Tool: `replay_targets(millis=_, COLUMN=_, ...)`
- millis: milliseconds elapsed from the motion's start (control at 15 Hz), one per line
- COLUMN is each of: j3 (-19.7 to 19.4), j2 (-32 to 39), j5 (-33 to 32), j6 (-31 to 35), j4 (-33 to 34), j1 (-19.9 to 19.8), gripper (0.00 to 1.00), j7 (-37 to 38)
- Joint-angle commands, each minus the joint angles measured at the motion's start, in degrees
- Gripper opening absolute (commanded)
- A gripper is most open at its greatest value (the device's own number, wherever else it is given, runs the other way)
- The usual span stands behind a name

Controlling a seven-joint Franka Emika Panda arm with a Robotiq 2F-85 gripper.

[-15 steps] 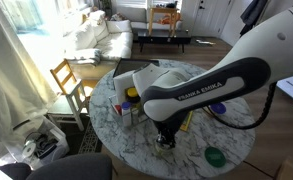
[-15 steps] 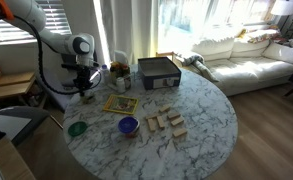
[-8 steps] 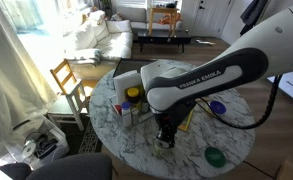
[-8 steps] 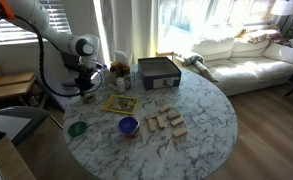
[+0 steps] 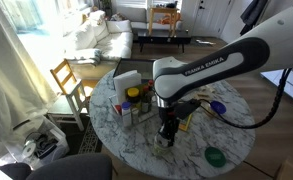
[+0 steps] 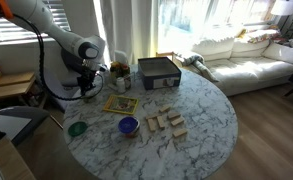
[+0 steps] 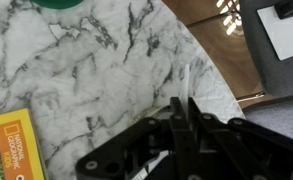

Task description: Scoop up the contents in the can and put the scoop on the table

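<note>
Can: small round clear glass jar [image 5: 165, 142], on the white grey-veined marble table [image 5: 138, 138] at about 6 o'clock of the top, close to the rim, in an exterior view. It is too small there to make out its contents, and its rim shows only partly in the wrist view, behind the gripper.

Jaws: the black gripper [image 5: 167, 132] hangs at a tilt directly over the can; whether they touch cannot be told. In the wrist view the gripper [image 7: 182, 106] has its fingers clenched together on a slim white scoop [image 7: 189, 78], whose pale handle sticks out toward 12 o'clock over bare marble [image 7: 86, 70].

Writing: "FRANKA EMIKA" reads in black on the white arm link [image 5: 201, 70]. The yellow-bordered book [image 7: 8, 142] sits at 8 o'clock of the wrist view, its print reading "NATIONAL GEOGRAPHIC". It also shows in an exterior view [image 6: 120, 103].

Around: flat green disc [image 5: 215, 156] at 4 o'clock from the can, well apart; blue-purple bowl [image 5: 218, 107] at 2 o'clock. In an exterior view, the dark box [image 6: 158, 71] and the wooden blocks [image 6: 166, 122] lie farther across the table.

Change: against a second ago the lettered link has swung upward and tilted more steeply, and the gripper sits at the same height. The can, disc, bowl and book lie where they lay.
</note>
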Motion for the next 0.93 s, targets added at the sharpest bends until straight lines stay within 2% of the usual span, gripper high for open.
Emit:
replay_targets(millis=0, j3=0.9, j2=-1.5, j5=4.6, j6=5.0, j4=-4.7, j1=-3.0, gripper=0.02, j7=-4.5)
replay_targets(millis=400, j3=1.5, j2=-3.9, j5=11.5, j6=8.9, j4=-8.4, j1=-6.1, gripper=0.02, j7=-11.1)
replay_targets(millis=467, j3=1.2, j2=-4.5, j5=11.9, j6=10.0, j4=-9.1, j1=-6.1, gripper=0.02, j7=-11.0)
replay_targets(millis=533, j3=0.7, j2=-2.5, j5=9.6, j6=6.5, j4=-5.3, j1=-4.8, gripper=0.07, j7=-8.7)
replay_targets(millis=867, j3=0.8, j2=-3.4, j5=10.6, j6=8.3, j4=-6.8, j1=-5.5, gripper=0.07, j7=-9.5)
